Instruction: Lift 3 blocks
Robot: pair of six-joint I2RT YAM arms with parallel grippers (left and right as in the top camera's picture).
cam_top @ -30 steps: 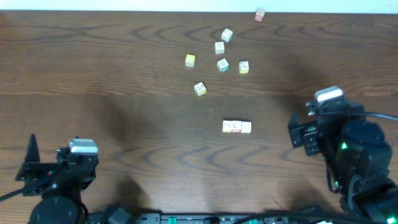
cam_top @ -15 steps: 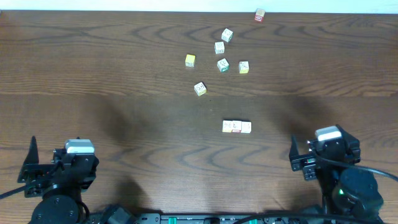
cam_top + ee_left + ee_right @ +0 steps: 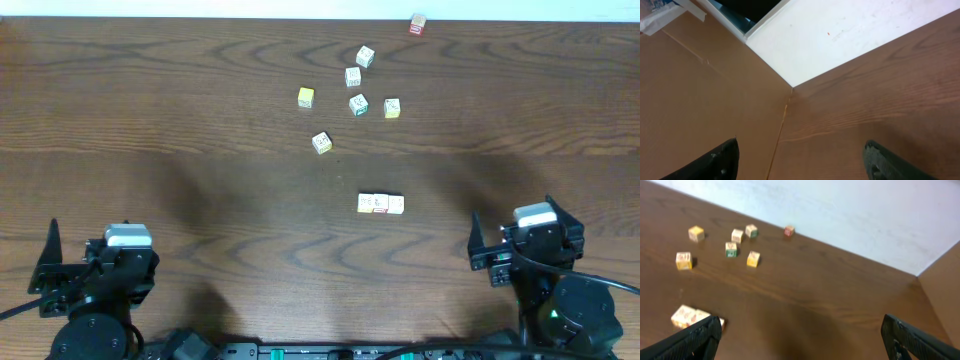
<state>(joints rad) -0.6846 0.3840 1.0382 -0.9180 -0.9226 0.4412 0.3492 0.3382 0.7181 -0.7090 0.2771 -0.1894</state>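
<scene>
Blocks, three tiny whitish printed cubes point(image 3: 381, 204), sit touching in a row on grained brown wooden table point(image 3: 200, 120); print unreadable; left gripper point(image 3: 800, 167) and right gripper point(image 3: 802, 340) gape empty.

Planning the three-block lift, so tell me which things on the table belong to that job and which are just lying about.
For the job: row of three blocks.
Lying about: plain yellow cube, reddish cube, scattered printed cubes.

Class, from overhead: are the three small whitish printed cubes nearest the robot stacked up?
No, those three small whitish printed cubes lie side by side, flat on the brown wooden table.
</scene>
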